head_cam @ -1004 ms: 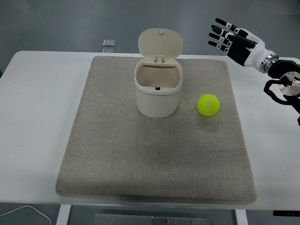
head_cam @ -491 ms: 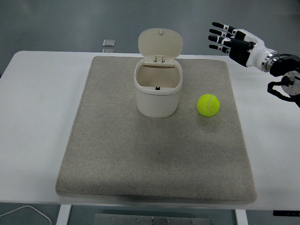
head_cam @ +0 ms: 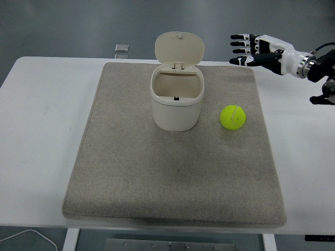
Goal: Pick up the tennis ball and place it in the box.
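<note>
A yellow-green tennis ball (head_cam: pixel 233 116) lies on the grey mat (head_cam: pixel 175 172), right of a cream box (head_cam: pixel 176 100) whose hinged lid stands open at the back. My right hand (head_cam: pixel 246 48) hovers above the mat's far right corner, fingers spread flat and pointing left, holding nothing. It is well behind and above the ball, apart from it. The left arm does not show.
The mat lies on a white table (head_cam: pixel 42 120). A small grey square object (head_cam: pixel 121 48) lies at the table's far edge behind the box. A white cable (head_cam: pixel 29 238) shows below the table's near left corner.
My right hand has come down a little, and the palm has turned flatter with fingers pointing left. The ball and box have not moved.
</note>
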`<act>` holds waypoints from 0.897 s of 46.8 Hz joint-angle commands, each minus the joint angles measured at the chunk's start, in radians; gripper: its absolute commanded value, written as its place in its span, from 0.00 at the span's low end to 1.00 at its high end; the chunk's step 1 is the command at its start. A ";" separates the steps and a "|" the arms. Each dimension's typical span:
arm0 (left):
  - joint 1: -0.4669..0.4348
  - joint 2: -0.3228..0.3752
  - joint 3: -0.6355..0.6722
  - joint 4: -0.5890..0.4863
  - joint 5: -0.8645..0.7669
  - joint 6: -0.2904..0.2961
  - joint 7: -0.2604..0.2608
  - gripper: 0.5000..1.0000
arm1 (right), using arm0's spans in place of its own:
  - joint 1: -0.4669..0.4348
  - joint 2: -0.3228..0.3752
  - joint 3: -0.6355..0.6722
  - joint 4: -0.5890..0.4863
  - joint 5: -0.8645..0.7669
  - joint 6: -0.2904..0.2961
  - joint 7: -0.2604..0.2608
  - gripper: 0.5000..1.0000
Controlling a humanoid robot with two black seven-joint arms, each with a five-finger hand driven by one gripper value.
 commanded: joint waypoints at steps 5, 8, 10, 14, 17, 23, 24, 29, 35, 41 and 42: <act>0.000 0.000 0.000 0.000 -0.001 0.000 -0.001 0.99 | 0.010 -0.029 -0.017 0.001 -0.125 0.046 0.055 0.86; 0.000 0.000 0.000 0.000 -0.001 0.000 -0.001 0.99 | 0.008 -0.036 -0.017 0.003 -0.177 0.059 0.081 0.86; 0.000 0.000 0.000 0.000 -0.001 0.000 0.001 0.99 | 0.008 -0.039 -0.017 0.007 -0.211 0.066 0.095 0.86; 0.000 0.000 0.000 0.000 0.001 0.000 0.001 0.99 | 0.008 -0.046 -0.018 0.027 -0.272 0.072 0.114 0.85; 0.000 0.000 0.000 0.000 0.001 0.000 -0.001 0.99 | 0.008 -0.063 -0.018 0.053 -0.314 0.072 0.128 0.85; -0.001 0.000 0.000 0.000 -0.001 0.000 0.001 0.99 | 0.014 -0.075 -0.046 0.105 -0.404 0.072 0.160 0.85; 0.000 0.000 0.000 0.000 -0.001 0.000 -0.001 0.99 | 0.016 -0.075 -0.054 0.111 -0.419 0.072 0.170 0.85; 0.000 0.000 0.000 0.000 0.001 0.000 0.001 0.99 | 0.025 -0.083 -0.087 0.128 -0.490 0.070 0.218 0.85; 0.000 0.000 0.000 0.000 0.001 0.000 -0.001 0.99 | 0.025 -0.092 -0.098 0.159 -0.579 0.061 0.262 0.85; -0.001 0.000 0.000 0.000 -0.001 0.000 0.001 0.99 | 0.025 -0.100 -0.098 0.173 -0.671 0.058 0.296 0.85; 0.000 0.000 0.000 0.000 -0.001 0.000 0.001 0.99 | 0.025 -0.100 -0.098 0.174 -0.685 0.056 0.301 0.85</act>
